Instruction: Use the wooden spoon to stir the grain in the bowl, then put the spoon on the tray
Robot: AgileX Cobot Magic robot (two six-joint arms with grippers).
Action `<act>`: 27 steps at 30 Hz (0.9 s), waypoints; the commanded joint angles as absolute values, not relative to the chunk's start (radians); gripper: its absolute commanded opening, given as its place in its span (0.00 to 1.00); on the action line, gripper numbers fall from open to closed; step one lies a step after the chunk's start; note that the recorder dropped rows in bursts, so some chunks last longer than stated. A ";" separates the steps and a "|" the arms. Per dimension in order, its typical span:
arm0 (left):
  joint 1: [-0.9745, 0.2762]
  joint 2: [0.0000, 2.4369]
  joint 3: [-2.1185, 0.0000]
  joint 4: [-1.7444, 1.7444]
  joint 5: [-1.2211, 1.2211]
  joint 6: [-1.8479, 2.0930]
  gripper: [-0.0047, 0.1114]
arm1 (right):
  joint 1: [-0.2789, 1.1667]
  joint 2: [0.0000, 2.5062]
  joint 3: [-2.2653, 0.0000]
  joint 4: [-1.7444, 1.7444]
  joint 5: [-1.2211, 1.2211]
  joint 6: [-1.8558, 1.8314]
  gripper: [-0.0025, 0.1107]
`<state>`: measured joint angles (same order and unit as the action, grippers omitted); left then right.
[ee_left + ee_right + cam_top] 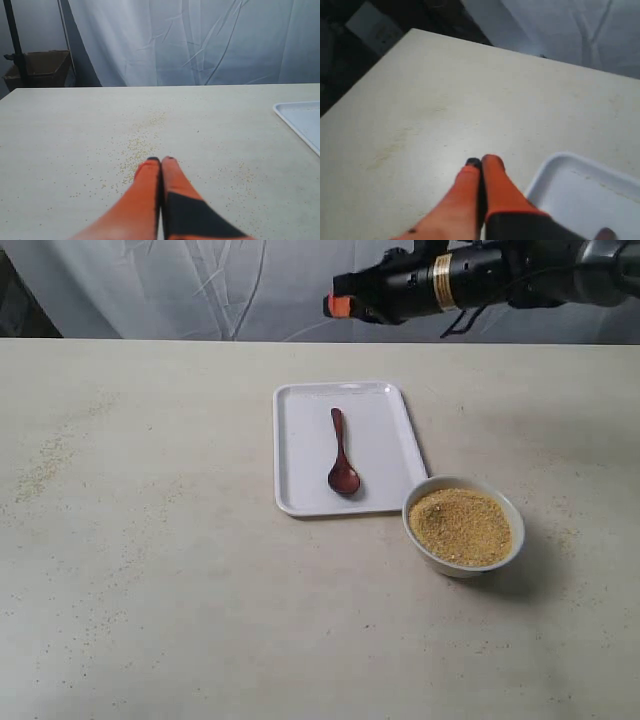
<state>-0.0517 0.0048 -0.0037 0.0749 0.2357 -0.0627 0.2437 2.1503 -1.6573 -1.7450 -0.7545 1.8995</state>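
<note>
Surface (pixel 150 570) seen from its near edge. The tray (pixel 300 440) lies about midway between the left and right edges, somewhat closer to the far edge. The wooden spoon (pixel 341 455) rests flat inside the tray, handle toward the far edge, round end toward the near edge. The bowl (pixel 440 562) stands just beside the tray, on the side toward the near right corner, heaped with the grain (pixel 461 526). The right pincer (pixel 338 306) hangs above the far edge, fingers pressed together, gripping nothing. The left pincer (pixel 161 160), likewise closed and empty, is held high, facing loose granules (pixel 132 145) scattered toward the left edge.
</note>
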 commanded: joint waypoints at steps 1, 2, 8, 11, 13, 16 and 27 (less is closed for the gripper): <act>-0.051 0.000 0.000 0.072 0.231 -0.066 0.04 | 0.235 2.041 -1.660 -1.744 -0.857 1.877 0.01; -0.051 0.000 0.000 0.072 0.231 -0.066 0.04 | 0.230 1.995 -1.657 -1.744 -0.905 1.883 0.01; -0.051 0.000 0.000 0.072 0.231 -0.066 0.04 | 0.148 1.746 -1.325 -1.744 -0.694 1.782 0.01; -0.051 0.000 0.000 0.072 0.231 -0.066 0.04 | 0.086 1.570 -1.038 -1.744 -0.105 1.771 0.01; -0.051 0.000 0.000 0.072 0.231 -0.066 0.04 | 0.081 1.455 -0.881 -1.744 0.304 1.766 0.01; -0.051 0.000 0.000 0.072 0.231 -0.066 0.04 | 0.081 1.322 -0.732 -1.445 0.590 1.715 0.01; -0.051 0.000 0.000 0.072 0.231 -0.066 0.04 | 0.142 1.155 -0.595 0.084 0.515 0.081 0.01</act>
<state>-0.0517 0.0048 -0.0037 0.0749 0.2357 -0.0627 0.1180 1.1903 -0.5960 -0.2674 0.4451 0.5441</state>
